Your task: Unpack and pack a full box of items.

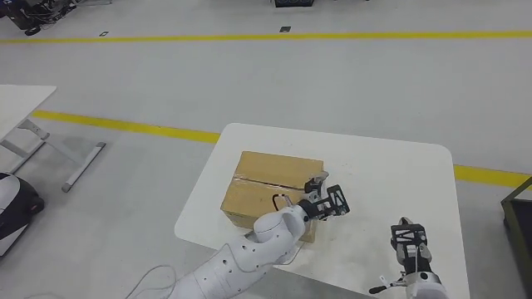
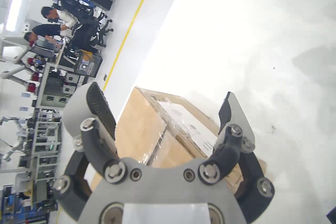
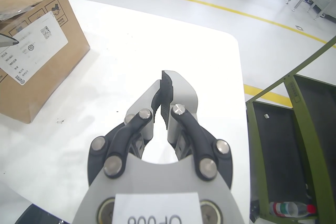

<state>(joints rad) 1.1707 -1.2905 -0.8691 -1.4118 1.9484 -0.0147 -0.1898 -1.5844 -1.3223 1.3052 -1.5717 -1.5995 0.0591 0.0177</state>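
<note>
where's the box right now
In the top view the box sits on the left half of the table, with the open left gripper by its near right corner.

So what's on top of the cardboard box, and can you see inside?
There's clear tape along the closed top flaps of the cardboard box; the open left tool is at its edge. The contents are covered by the flaps.

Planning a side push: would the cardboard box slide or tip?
The cardboard box looks low and wide, so it would probably slide, not tip. The smooth white table likely adds little friction. Clear tape over its seam suggests firm flaps.
</note>
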